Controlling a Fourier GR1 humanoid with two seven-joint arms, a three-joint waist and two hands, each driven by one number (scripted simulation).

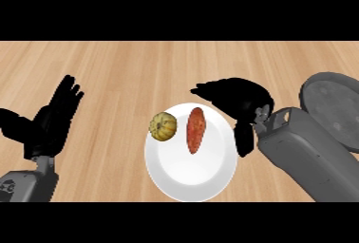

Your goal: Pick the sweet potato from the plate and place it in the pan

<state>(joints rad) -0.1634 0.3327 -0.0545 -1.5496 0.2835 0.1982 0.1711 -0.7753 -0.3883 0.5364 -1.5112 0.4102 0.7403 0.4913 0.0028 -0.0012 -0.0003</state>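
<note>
Orange sweet potato (195,130), one plate (189,182)

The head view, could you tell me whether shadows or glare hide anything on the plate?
Head view: even light, no glare; the sweet potato and the round yellowish item show fully on the white plate; only the hands read as featureless black shapes.

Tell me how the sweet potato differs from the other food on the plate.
The sweet potato is long, tapered and orange-red; the other food is round, ribbed and yellow-green. The sweet potato lies nearer the right hand, the round one toward the plate's left edge. Both rest on the white plate, untouched.
</note>
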